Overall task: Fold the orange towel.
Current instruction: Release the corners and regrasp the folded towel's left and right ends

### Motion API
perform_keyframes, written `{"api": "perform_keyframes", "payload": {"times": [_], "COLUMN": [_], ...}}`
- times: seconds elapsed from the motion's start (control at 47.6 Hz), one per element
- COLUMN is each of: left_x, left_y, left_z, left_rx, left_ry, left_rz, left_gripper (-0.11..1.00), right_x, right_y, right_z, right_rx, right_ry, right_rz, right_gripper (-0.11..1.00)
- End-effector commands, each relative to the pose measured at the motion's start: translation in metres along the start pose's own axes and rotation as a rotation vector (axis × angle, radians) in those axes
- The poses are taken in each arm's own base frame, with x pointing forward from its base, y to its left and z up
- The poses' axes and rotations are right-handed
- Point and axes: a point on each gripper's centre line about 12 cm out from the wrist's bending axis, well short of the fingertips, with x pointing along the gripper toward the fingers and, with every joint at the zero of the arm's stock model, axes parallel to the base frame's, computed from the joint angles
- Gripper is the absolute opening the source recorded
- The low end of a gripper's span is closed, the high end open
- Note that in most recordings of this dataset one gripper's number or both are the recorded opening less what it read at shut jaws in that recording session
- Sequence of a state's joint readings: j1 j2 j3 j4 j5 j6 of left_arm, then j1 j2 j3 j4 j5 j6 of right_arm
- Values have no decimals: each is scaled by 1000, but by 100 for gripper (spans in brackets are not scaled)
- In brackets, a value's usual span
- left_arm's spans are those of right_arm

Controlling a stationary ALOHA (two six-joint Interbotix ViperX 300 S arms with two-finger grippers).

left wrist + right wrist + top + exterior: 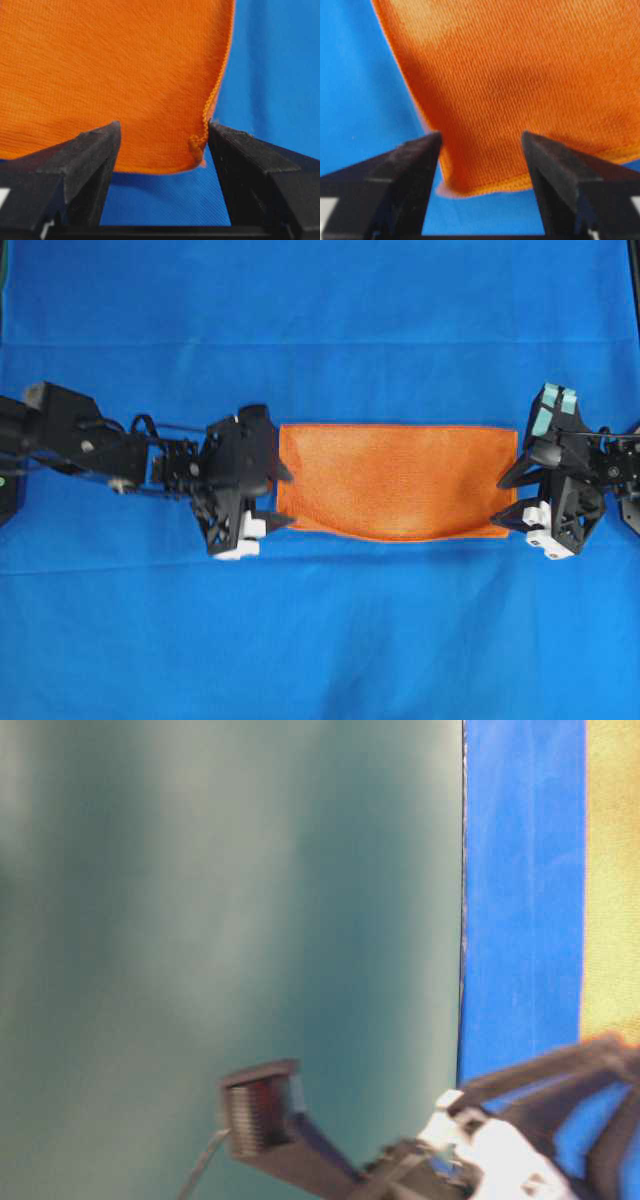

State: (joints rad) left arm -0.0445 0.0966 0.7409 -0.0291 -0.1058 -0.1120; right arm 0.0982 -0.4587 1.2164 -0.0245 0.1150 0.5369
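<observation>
We see the orange towel (397, 481) folded on the blue cloth (320, 640); left end effector (283, 496) and right end effector (508, 496) gape open, holding nothing

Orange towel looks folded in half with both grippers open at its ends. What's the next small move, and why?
Probably back both arms off. The orange towel lies as a flat, doubled rectangle on the blue cloth. The left gripper and right gripper stand open astride its corners, gripping nothing, so withdrawing straight outward shouldn't disturb the fold.
</observation>
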Motion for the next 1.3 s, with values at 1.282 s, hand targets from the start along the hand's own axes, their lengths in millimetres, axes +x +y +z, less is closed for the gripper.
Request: {"api": "perform_keyframes", "payload": {"times": [1.282], "left_x": [28], "left_y": [81], "left_z": [-5], "left_rx": [-5], "left_ry": [14], "left_rz": [152], "left_gripper": [67], "right_x": [12], "right_y": [-76], "right_z": [17], "right_rx": [23], "right_ry": [43], "right_rz": [-267], "right_gripper": [55]}}
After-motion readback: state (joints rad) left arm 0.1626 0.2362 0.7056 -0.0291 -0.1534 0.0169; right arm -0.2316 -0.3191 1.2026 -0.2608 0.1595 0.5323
